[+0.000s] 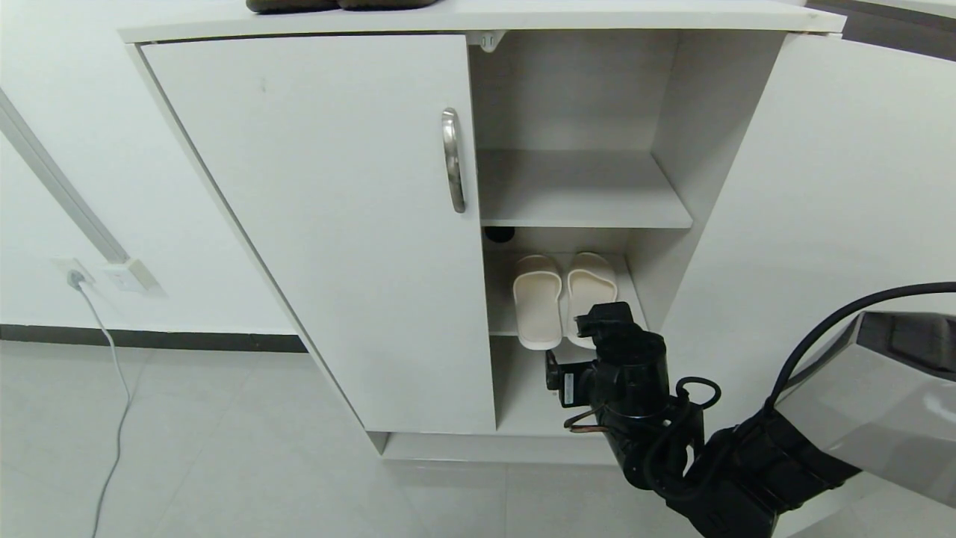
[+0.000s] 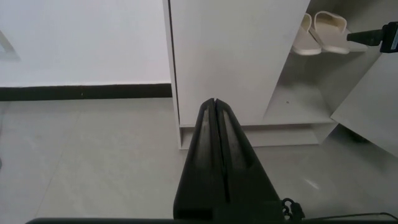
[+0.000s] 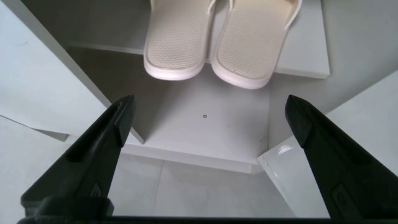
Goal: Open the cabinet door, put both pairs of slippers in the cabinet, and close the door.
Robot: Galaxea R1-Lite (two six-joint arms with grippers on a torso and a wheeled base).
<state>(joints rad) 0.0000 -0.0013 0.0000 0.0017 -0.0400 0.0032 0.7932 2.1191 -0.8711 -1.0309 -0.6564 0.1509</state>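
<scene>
Slippers [image 1: 564, 299] on shelf [image 1: 499, 308] | dark pair [image 1: 340, 4] atop cabinet [image 1: 597, 15] | right hand [image 3: 209, 107] spread, empty | left hand [image 2: 214, 106] closed, empty

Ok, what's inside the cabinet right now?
One cream pair of slippers sits side by side on the middle shelf, heels overhanging its front edge. A small dark object shows further back, unidentifiable. The closed left door covers everything on the other side.

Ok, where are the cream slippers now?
In the head view, the cream slippers sit side by side on the lower shelf in the open right half of the cabinet, heels overhanging the shelf edge, beyond the right gripper.
</scene>
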